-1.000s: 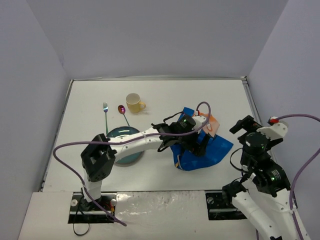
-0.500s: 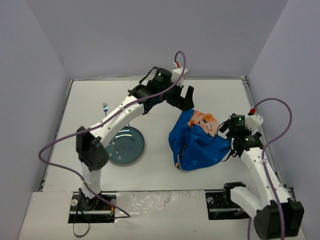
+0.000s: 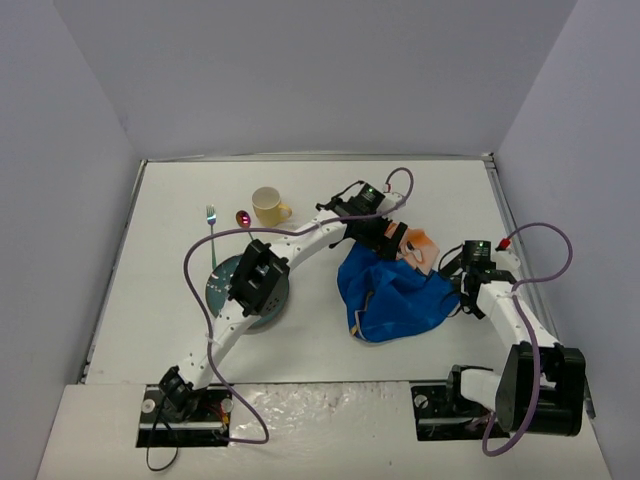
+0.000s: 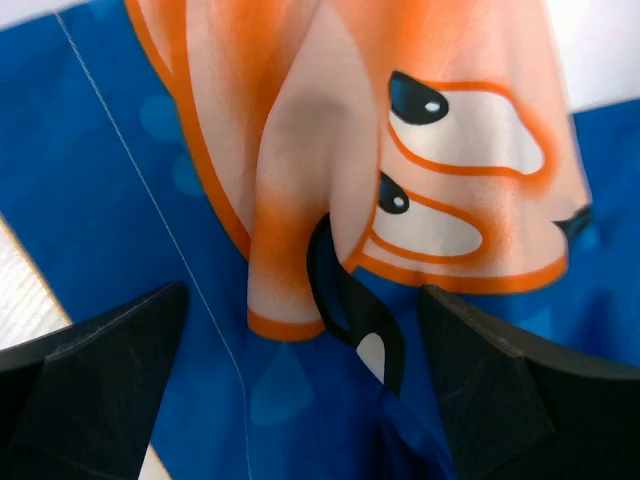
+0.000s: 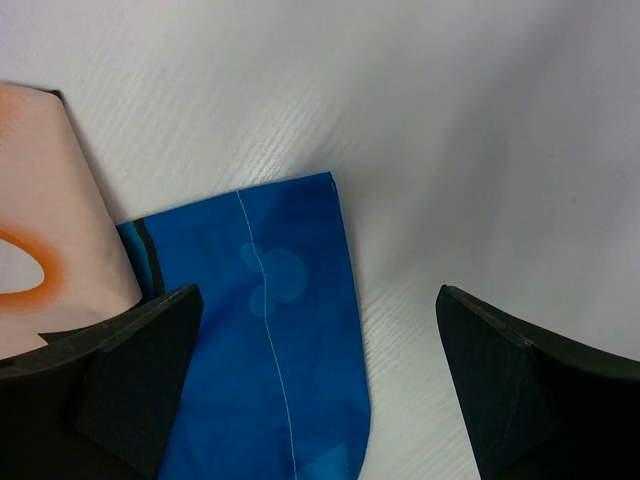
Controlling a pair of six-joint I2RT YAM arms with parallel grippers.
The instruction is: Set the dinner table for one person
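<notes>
The blue cartoon placemat lies crumpled right of centre on the white dinner table. My left gripper is open, low over the placemat's far edge. In the left wrist view it straddles the orange and peach cartoon print, holding nothing. My right gripper is open at the placemat's right edge. In the right wrist view it has a blue placemat corner between its fingers, not pinched.
A teal plate sits at the left, partly under my left arm. A fork, a spoon and a yellow mug lie behind it. Grey walls enclose the table.
My left arm swung from the placemat to the far back and came down again on the placemat's far edge. My right arm reached in to the placemat's right edge. The placemat still lies crumpled.
</notes>
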